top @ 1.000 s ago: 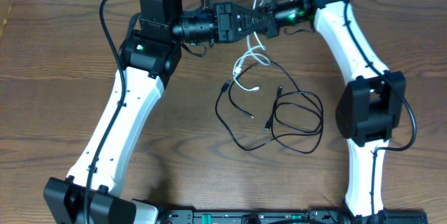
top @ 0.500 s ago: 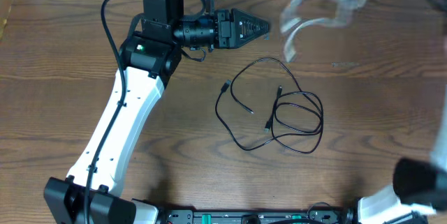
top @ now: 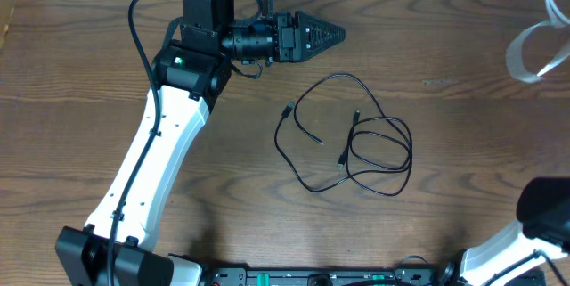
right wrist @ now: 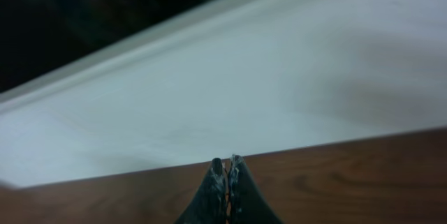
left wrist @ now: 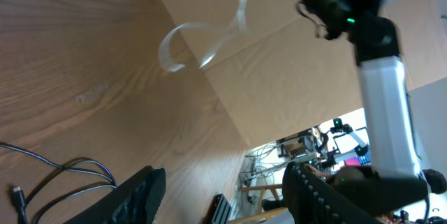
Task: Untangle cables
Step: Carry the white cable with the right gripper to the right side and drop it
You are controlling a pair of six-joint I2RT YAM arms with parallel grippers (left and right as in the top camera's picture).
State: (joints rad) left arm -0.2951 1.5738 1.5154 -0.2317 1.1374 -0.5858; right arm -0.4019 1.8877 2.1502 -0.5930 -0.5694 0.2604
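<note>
The two look separated: the black cable [top: 350, 141] lies looped mid-worktop [top: 445, 215], and the white cable [top: 527, 47] hangs blurred at the right edge, seemingly pinched by the closed right fingers [right wrist: 216, 182]. The left fingers [left wrist: 143, 189] gape, empty. Next, lay it down well apart

The surface [top: 80, 63] is dark brown wood with a long grain running side to side. A thin black cable [top: 343, 75] lies flat on it near the middle, curled in loose overlapping loops with its small plug ends just beside the coils. A white cable [top: 525, 50] shows only as a blur at the right edge; whether it touches the surface cannot be told.
</note>
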